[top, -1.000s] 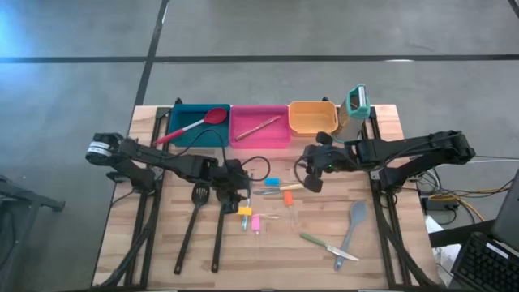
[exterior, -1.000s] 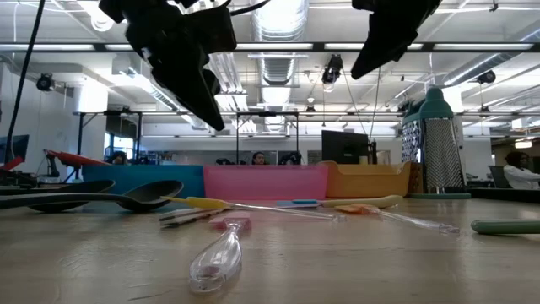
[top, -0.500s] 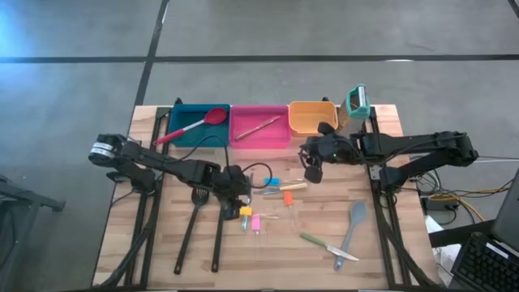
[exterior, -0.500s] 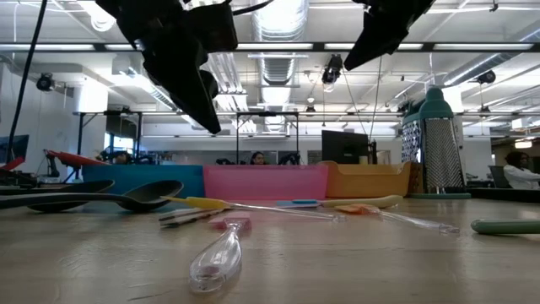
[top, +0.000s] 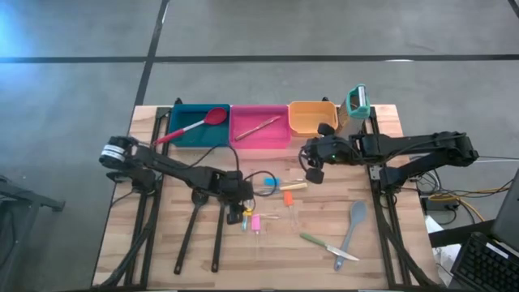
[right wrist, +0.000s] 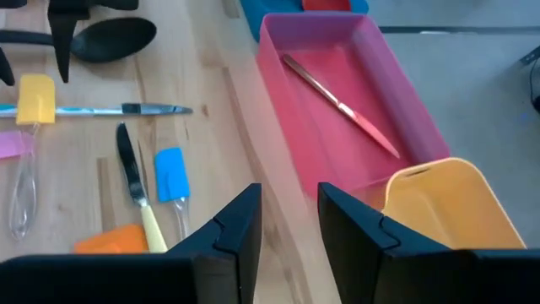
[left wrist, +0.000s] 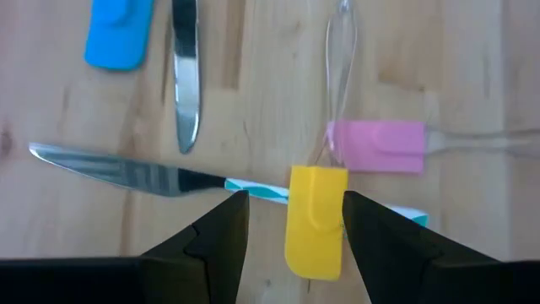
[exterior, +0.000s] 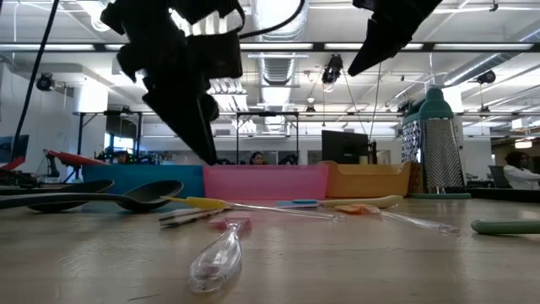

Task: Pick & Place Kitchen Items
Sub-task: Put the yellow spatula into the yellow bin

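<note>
We see a wooden table (top: 162, 251) from above. Our left gripper (left wrist: 288, 224) hangs low over the middle of the table, its fingers spread on either side of a yellow-handled utensil (left wrist: 315, 219) without touching it. A pink-handled utensil (left wrist: 375, 146) lies just beside it, and a knife (left wrist: 126, 171) crosses under the yellow handle. Our right gripper (right wrist: 289, 221) hovers near the pink bin (right wrist: 354, 110), fingers apart and holding nothing. A slim utensil (right wrist: 342, 105) lies inside that bin. Two long black spoons (top: 203, 231) lie toward the table's left side.
</note>
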Controlling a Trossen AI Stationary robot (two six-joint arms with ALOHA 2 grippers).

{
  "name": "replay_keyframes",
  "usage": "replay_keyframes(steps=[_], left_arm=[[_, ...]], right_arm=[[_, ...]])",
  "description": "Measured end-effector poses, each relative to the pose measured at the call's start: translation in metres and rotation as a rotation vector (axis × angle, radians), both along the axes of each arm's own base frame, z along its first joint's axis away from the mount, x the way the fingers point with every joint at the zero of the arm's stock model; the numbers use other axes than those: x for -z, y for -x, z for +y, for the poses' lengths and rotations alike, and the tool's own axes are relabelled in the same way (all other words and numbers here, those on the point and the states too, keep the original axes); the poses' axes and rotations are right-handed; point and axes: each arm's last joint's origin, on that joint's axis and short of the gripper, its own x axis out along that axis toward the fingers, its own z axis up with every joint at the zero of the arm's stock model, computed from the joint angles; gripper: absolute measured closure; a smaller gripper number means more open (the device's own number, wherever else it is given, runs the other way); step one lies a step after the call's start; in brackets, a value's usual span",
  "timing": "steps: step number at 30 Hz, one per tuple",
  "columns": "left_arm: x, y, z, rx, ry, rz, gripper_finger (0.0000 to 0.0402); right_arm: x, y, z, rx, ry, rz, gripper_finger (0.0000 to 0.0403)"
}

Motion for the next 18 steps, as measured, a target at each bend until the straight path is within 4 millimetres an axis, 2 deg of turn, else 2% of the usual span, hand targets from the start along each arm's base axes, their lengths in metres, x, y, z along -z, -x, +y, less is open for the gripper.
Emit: replay_keyframes(steps=[9,18], left_arm=[[0.029,-0.006,-0.014,0.114,-0.060,0.085,0.0204],[0.031,-0.006,-0.015,0.139,-0.073,0.084,0.0204]], right_arm=[[0.012,0.002,0.000,0.043,-0.042,0.009,0.0307],[0.013,0.002,0.000,0.045,-0.045,0.008,0.0297]])
